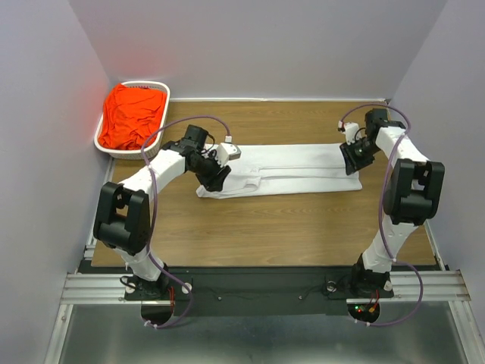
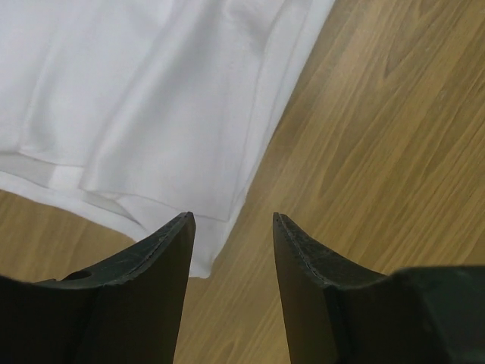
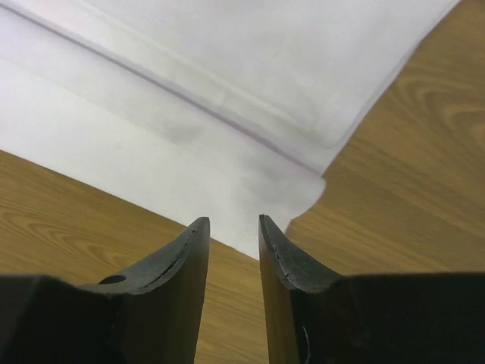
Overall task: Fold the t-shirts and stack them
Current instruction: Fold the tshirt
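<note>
No readable text, labels, numbers visible anywhere.

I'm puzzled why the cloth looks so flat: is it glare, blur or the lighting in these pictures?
Top external: even light, soft shadows, the white t-shirt nearly washed out, the orange-red t-shirt oversaturated. Left wrist: the wooden table grain slightly blurred, the shirt's upper left blown out. Right wrist: creases show as pale grey shadows; the dark fingers lack detail.

White t-shirt (image 1: 295, 171), orange-red t-shirt (image 1: 135, 114) (basket (image 1: 161, 121) white too), brown wood-grain table (image 1: 288, 227).
</note>
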Controlling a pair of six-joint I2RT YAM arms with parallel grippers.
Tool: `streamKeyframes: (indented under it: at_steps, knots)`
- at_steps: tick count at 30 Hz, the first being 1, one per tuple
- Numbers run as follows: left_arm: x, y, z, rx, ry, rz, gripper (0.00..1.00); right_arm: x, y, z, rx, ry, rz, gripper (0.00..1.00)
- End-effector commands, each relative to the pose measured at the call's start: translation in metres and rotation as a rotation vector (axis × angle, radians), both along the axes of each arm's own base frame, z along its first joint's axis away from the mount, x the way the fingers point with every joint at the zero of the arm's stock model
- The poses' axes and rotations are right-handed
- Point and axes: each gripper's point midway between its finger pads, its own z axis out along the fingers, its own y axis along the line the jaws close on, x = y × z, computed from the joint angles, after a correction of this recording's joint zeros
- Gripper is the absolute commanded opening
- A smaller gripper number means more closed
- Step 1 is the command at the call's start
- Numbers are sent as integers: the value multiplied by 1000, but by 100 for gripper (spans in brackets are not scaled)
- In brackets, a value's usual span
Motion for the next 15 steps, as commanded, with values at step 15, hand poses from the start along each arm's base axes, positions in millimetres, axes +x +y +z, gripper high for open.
streamKeyframes:
  at_steps: [15]
  knots:
    - [9, -5, -48, 155, -5, 24, 56, 4, -1, -29, 29, 72, -101, 27]
